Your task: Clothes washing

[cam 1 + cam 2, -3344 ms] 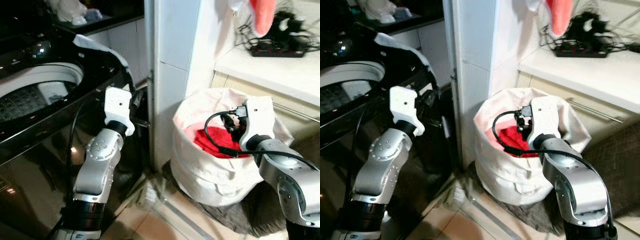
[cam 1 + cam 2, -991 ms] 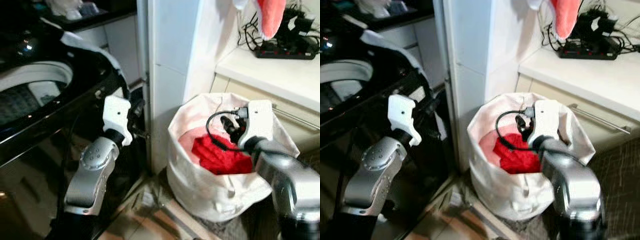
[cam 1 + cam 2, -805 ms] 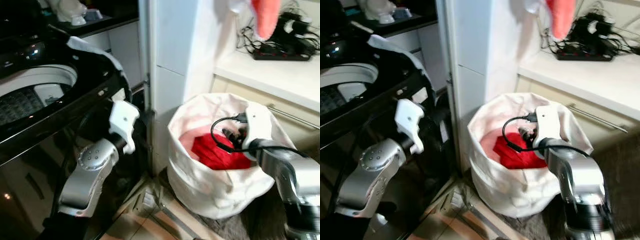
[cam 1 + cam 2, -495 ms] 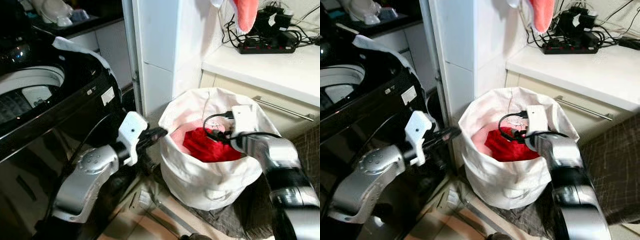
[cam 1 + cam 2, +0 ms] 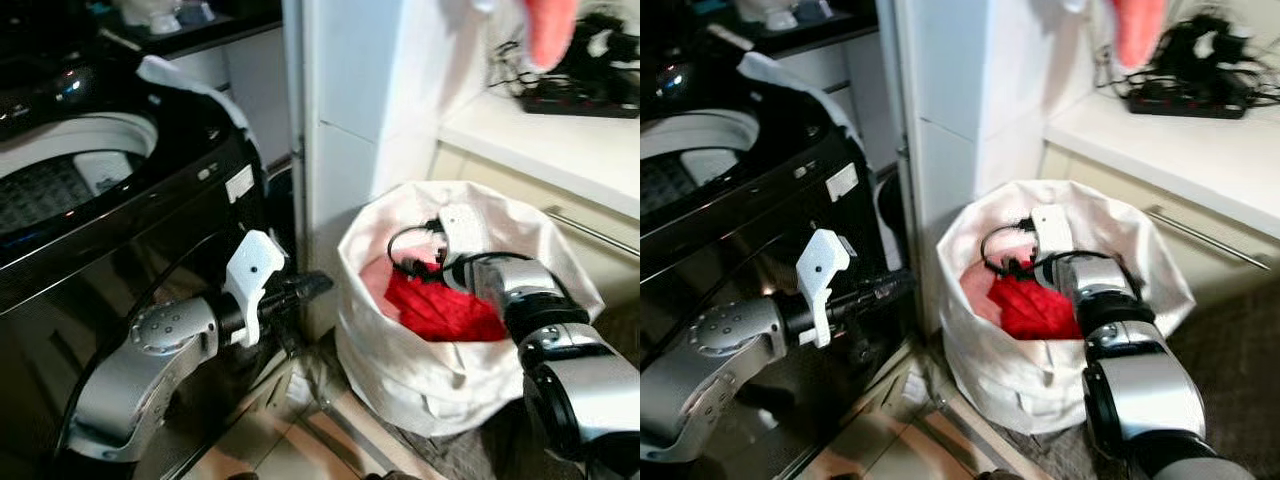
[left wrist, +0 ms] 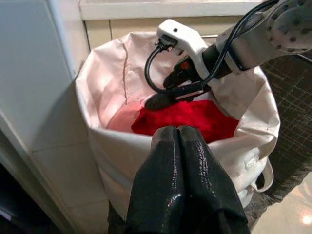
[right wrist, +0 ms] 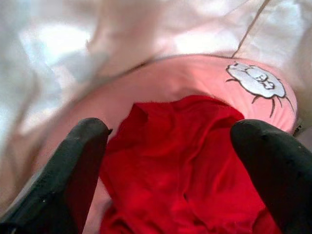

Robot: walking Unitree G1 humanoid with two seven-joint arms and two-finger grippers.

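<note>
Beside the black washing machine (image 5: 110, 215), a white laundry bag (image 5: 440, 375) holds a soft, bright red garment (image 7: 180, 161). The right tool (image 7: 175, 146), fingers spread, hovers over its bunched middle, the best hold; the left tool (image 6: 178, 141) is closed, empty.

Black power strip (image 5: 1185, 103) with tangled cables on white counter (image 5: 1200, 150); tiled floor (image 5: 290, 455)

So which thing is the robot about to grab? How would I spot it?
Find the black washing machine; beside it, past the white pillar, a white bag stands on the floor. Inside lies a bright red cloth, redder than the pale pink one underneath.
</note>
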